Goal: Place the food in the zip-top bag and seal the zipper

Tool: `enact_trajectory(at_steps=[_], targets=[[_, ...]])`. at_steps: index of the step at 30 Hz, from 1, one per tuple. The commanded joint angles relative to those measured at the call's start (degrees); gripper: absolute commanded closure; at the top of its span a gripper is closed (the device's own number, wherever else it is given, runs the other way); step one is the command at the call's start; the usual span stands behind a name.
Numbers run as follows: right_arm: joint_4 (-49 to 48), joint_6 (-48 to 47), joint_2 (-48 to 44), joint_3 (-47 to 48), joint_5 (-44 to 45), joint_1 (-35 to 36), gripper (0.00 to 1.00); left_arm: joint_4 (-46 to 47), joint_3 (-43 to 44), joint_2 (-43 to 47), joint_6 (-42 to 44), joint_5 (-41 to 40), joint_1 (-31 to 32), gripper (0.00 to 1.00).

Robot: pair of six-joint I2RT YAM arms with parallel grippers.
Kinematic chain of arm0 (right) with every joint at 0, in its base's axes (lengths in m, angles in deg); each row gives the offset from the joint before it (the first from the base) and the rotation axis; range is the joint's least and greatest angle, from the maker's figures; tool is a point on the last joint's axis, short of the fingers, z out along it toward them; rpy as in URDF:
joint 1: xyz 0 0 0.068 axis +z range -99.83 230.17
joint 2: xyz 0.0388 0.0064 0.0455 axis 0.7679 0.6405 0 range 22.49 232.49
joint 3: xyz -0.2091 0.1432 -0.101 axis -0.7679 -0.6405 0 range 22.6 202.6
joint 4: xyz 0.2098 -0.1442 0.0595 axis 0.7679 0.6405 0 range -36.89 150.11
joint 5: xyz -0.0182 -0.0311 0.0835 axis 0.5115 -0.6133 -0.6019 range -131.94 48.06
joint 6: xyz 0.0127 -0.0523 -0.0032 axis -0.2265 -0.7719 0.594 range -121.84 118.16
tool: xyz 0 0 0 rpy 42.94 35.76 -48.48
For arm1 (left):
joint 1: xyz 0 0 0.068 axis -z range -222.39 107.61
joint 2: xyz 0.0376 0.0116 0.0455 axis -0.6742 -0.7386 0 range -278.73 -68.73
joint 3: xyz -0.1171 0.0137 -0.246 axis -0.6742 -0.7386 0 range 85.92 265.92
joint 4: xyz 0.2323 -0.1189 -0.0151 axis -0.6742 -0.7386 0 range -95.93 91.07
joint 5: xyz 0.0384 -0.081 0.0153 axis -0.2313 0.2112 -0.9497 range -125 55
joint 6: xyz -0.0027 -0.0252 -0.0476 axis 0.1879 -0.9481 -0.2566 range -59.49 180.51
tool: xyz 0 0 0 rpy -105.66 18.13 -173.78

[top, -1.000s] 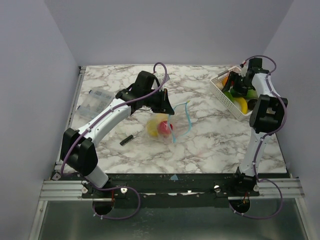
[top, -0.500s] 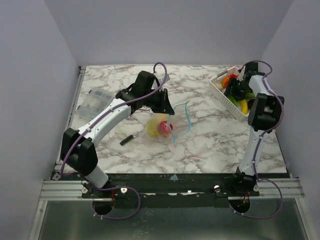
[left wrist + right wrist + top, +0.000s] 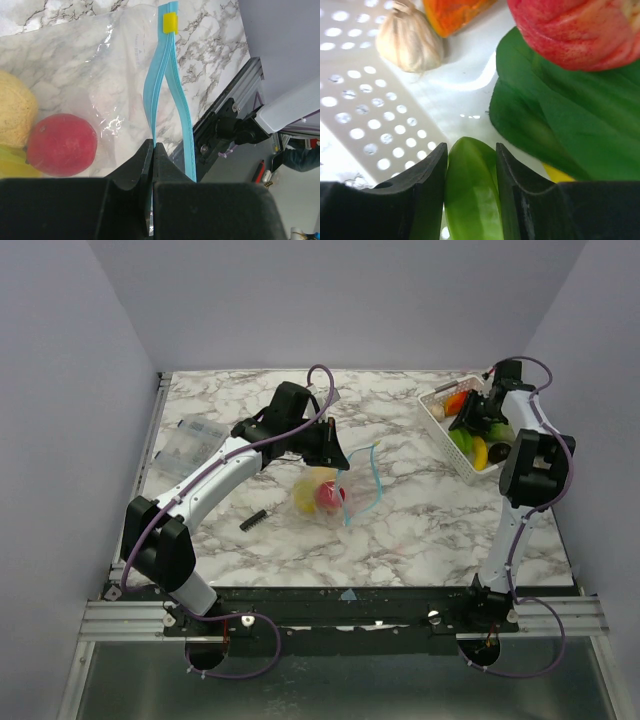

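1. Spreading beneath pale lilac walls [image 3: 330, 300], a white marble table [image 3: 400, 530] carries the clear zip-top bag [image 3: 335, 490] at its middle. A white basket [image 3: 440, 432] stands well to the right of the bag.
2. The left gripper [image 3: 153, 146], just above the bag, has its jaws pressed together on the teal zipper [image 3: 159, 80]. Inside the bag lie a red fruit [image 3: 61, 144] and a yellow piece [image 3: 15, 110] cut off at the frame edge.
3. The right gripper [image 3: 471, 150], down in the basket, pinches a green toy [image 3: 470, 195] whose lower end is hidden.
4. Compared with a second ago, the bag and left arm have stayed put, and the right jaws have narrowed.
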Motion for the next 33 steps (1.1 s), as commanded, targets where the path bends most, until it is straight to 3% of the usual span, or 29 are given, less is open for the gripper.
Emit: enact_trajectory(at_steps=[1, 10, 18, 22, 33], targets=[[-2.03, 2.09, -6.0, -0.35, 1.26, -0.05, 0.83, 1.32, -0.36, 1.16, -0.2, 1.63, -0.11, 1.0], [-4.13, 4.54, -11.44, -2.55, 2.44, -0.03, 0.97, 2.0, -1.87, 2.47, -0.7, 2.2, -0.1, 1.0], [-12.58, 11.52, -23.0, -13.38, -8.57, 0.47, 1.0, 4.02, -3.16, 3.24, -3.04, 3.31, -0.11, 1.0], [-17.65, 14.63, -29.6, -20.83, -14.59, 5.0, 1.0, 4.89, -3.83, 3.95, -4.68, 2.01, -0.39, 1.0], [-30.9, 23.65, -48.27, -39.0, -20.73, 19.39, 1.0, 8.27, -6.88, 6.55, -7.93, -1.9, -1.37, 1.0]])
